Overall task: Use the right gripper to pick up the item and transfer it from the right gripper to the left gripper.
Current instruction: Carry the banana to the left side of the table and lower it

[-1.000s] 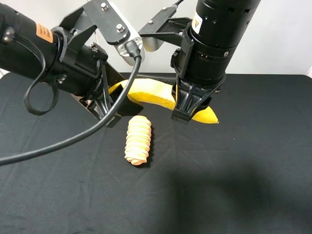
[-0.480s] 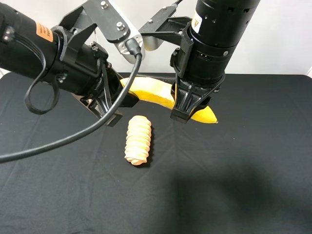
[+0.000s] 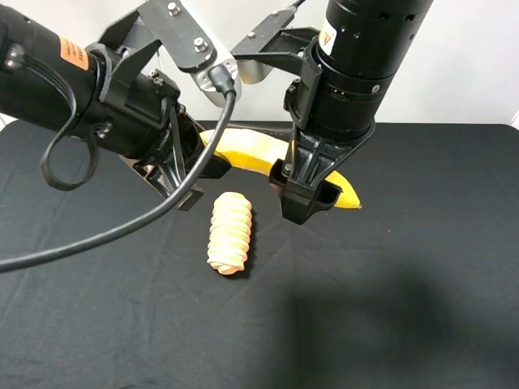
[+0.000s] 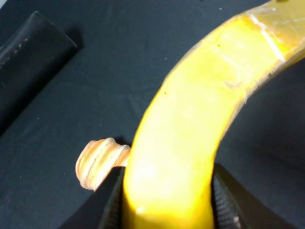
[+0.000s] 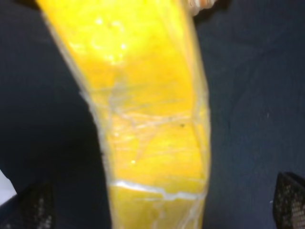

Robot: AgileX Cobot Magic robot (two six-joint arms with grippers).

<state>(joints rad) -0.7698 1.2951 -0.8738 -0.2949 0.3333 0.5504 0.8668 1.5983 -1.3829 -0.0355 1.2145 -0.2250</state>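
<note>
My left gripper (image 3: 199, 180): jaws clamped on one end of banana (image 3: 243, 151). My right gripper (image 3: 308, 197): fingers spread apart, banana's other half between them, clear of both pads.

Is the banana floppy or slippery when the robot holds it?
Probably stiff: the left gripper pinches one end and the banana juts out without drooping. Its shiny, smooth peel could slip a little. Being curved, it likely wouldn't roll far.
</note>
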